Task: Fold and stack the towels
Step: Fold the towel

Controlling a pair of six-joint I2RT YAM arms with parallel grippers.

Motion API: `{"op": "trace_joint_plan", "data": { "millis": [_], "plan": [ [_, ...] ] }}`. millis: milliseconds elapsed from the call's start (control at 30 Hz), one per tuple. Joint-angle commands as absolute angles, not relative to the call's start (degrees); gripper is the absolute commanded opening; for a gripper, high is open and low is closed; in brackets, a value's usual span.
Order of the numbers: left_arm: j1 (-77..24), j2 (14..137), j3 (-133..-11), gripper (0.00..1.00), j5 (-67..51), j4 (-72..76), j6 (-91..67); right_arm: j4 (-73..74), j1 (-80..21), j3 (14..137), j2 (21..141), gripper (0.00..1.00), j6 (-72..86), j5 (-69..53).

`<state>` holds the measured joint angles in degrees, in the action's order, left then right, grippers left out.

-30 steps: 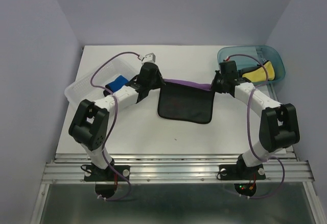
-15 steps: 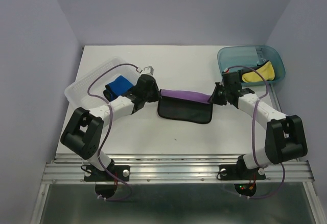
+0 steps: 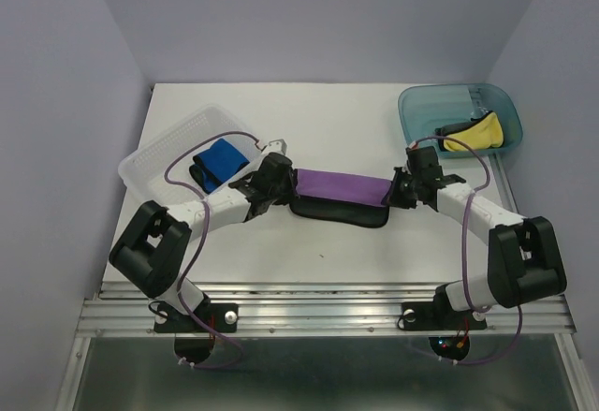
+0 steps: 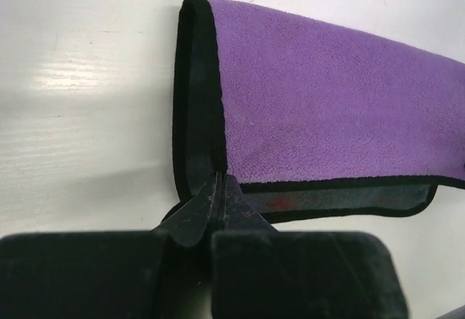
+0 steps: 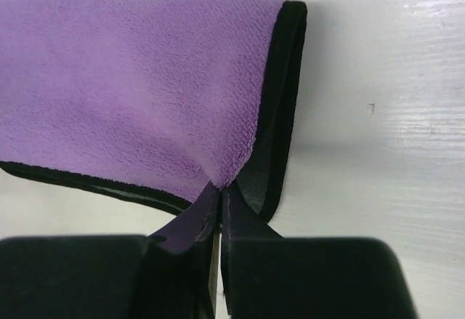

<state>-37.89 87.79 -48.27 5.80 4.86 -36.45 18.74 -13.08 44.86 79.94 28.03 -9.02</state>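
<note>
The purple towel [image 3: 342, 186] lies across the middle of the table, its purple face folded over its black reverse, with a black strip showing along the near edge. My left gripper [image 3: 284, 189] is shut on the towel's left far corner. My right gripper [image 3: 397, 193] is shut on its right far corner [image 5: 221, 184]. Both hold it low at the table. A folded blue towel [image 3: 220, 161] lies in the clear plastic tray [image 3: 154, 154]. A yellow towel [image 3: 475, 132] lies crumpled in the teal tub [image 3: 421, 111].
The tray stands at the left behind my left arm. The tub stands at the back right corner. White table [image 3: 328, 242] extends in front of the purple towel. Walls close in on both sides.
Both grippers have moved toward me and down with the towel's far edge, bringing the purple face over the black reverse. The hanging black panel now lies flat under it.
</note>
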Motion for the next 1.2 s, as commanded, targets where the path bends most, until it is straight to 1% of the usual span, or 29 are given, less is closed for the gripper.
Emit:
{"op": "trace_joint_plan", "data": {
  "millis": [0,467,533,567,800,933,1167],
  "plan": [
    [-38.14,86.92,-47.9,0.0,10.37,3.17,-37.62,16.08,-12.92,43.33,80.77,0.03,27.25,-10.37],
    [-38.23,92.11,-48.69,0.0,8.79,2.55,-38.49,16.18,-12.92,41.49,82.88,0.04,26.89,-11.42],
    [-38.23,92.37,-48.6,0.0,9.49,2.46,-39.11,15.91,-12.92,41.22,83.14,0.05,27.07,-11.6],
    [-38.23,92.63,-48.43,0.0,9.67,2.29,-39.2,15.56,-12.92,41.13,83.23,0.07,27.07,-11.43],
    [-38.23,93.95,-48.6,0.0,8.17,2.02,-39.73,15.73,-12.92,40.69,84.64,0.08,27.07,-10.72],
    [-38.32,93.17,-48.43,0.0,7.47,1.67,-40.08,16.08,-12.92,40.43,83.5,0.08,27.25,-12.3],
    [-38.23,87.99,-47.46,0.0,7.56,1.76,-40.25,17.67,-12.92,41.57,80.34,0.07,27.42,-15.11]
  ]
}}
